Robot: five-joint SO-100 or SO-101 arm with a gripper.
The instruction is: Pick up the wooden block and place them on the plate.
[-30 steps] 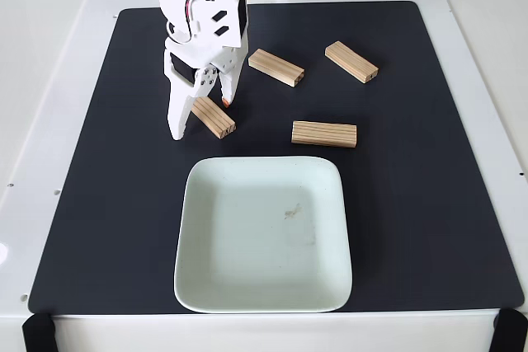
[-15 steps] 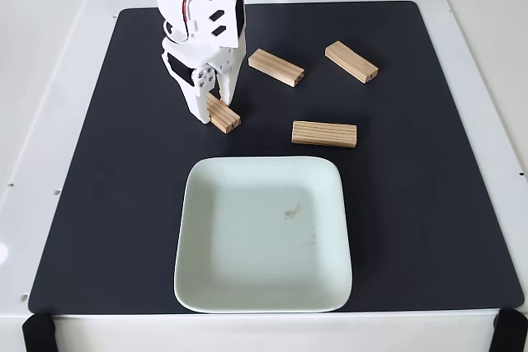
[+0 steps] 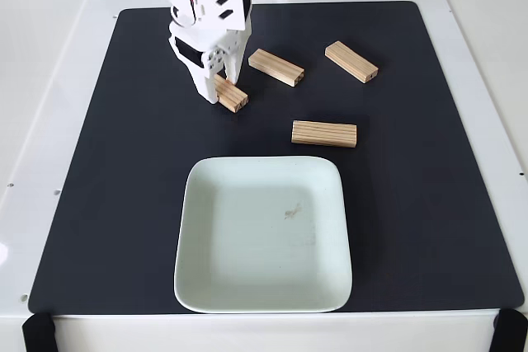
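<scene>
wooden block in the hand (image 3: pixel 232 94): sits well above the plate's upper-left corner in the fixed view, tilted, one end poking out toward the lower right past the fingers. Can't say for sure whether it's off the mat or resting on it.
hand (image 3: pixel 216 88): white, pointing down, closed up tight around that block, so it's got a grip on it. The servo wires and arm body sit right above it, farther from the plate.
plate (image 3: pixel 200 286): mint green, square with rounded corners, low on the black mat, nothing on it except a tiny brownish speck near the middle.
second block (image 3: pixel 276 68): up from the plate, roughly above its centre, lying flat at a slant, just right of the hand.
third block (image 3: pixel 351 62): farthest from the plate, up and to the right, also slanted.
fourth block (image 3: pixel 324 133): closest one, lying level just above the plate's top-right corner, grooves facing up.
mat (image 3: pixel 429 204): black, covers most of the white desk (image 3: pixel 41 80); plate and all blocks are on it.
</scene>
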